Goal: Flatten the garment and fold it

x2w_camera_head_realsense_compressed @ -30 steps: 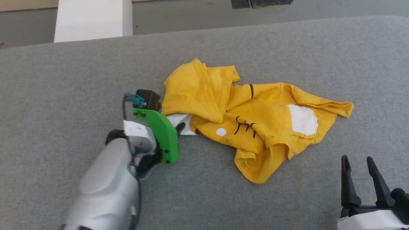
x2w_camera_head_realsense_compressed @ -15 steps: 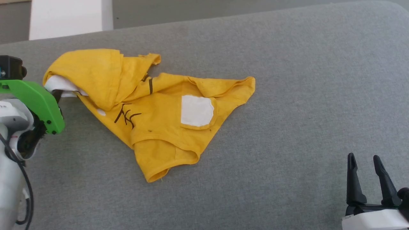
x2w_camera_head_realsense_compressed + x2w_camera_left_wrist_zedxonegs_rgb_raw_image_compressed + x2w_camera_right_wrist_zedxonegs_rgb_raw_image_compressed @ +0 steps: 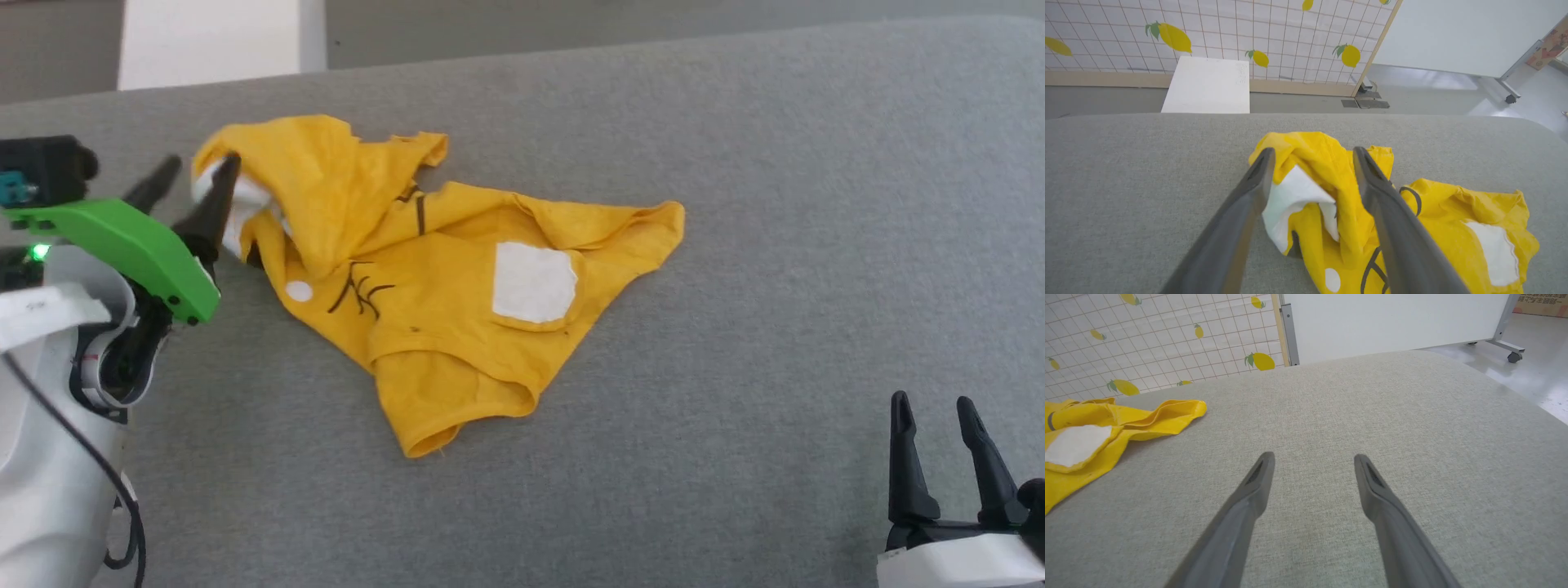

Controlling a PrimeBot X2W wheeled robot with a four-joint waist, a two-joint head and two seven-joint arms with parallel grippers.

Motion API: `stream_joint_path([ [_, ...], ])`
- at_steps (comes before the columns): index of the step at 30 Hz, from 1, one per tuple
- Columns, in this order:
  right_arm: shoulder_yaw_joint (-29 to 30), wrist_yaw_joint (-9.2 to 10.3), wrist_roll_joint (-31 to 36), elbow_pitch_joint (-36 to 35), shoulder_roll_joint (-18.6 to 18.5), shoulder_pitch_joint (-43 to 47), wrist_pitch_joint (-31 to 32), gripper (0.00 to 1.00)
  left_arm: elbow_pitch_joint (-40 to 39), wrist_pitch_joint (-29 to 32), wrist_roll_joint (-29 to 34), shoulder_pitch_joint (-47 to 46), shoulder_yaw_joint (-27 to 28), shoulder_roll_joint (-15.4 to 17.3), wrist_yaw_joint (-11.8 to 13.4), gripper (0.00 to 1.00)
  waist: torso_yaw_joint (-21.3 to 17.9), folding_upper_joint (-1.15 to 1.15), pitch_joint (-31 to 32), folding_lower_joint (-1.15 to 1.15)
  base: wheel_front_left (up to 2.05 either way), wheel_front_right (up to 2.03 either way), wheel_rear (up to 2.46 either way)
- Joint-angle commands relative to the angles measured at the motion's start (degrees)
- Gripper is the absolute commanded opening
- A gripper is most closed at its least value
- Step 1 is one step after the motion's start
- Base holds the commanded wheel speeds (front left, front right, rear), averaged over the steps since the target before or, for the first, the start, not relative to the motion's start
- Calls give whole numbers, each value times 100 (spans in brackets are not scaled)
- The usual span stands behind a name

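Shirt (image 3: 457, 310): yellow, crumpled, with white patches and black lines showing. It lies left of centre on table (image 3: 775, 245), toward far edge. Left claw (image 3: 202, 163) open, fingers astride shirt's far-left white fold. Right claw (image 3: 932, 402) open near right corner, well apart from shirt.

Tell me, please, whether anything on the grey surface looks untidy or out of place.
The garment lies crumpled on the grey surface, not flat: its left end stands bunched in a hump inside the open left gripper. Nothing looks torn or spilled.
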State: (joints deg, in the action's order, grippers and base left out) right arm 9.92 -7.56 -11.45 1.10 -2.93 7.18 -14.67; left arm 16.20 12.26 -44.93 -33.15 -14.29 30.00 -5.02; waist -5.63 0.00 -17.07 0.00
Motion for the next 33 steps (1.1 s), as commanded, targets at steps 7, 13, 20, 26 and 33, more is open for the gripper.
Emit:
stream_joint_path([
  [7, 10, 8, 38, 176, 5, 19, -33, 100, -932, -1581, 563, 1100, 203, -206, 376, 100, 514, 0, 572, 0, 0, 0, 0],
  [13, 11, 8, 68, 249, 5, 96, -11, 100, -1978, -2694, 1342, 2675, 391, -746, 1097, 100, 698, 0, 866, 0, 0, 0, 0],
  [20, 1, 8, 70, 264, 5, 207, 59, 100, -2687, -2723, 2122, 4010, 966, -1699, 1202, 100, 739, 0, 1085, 0, 0, 0, 0],
  [26, -16, 8, 164, 158, 5, 285, 192, 100, -2624, -2724, 2532, 4516, 1270, -2157, 840, 100, 893, 0, 1254, 0, 0, 0, 0],
  [33, -621, 8, 386, -196, 5, -409, 1483, 100, -2674, -2725, 2875, 4468, 1505, -2384, 534, 100, 1004, 0, 1213, 0, 0, 0, 0],
])
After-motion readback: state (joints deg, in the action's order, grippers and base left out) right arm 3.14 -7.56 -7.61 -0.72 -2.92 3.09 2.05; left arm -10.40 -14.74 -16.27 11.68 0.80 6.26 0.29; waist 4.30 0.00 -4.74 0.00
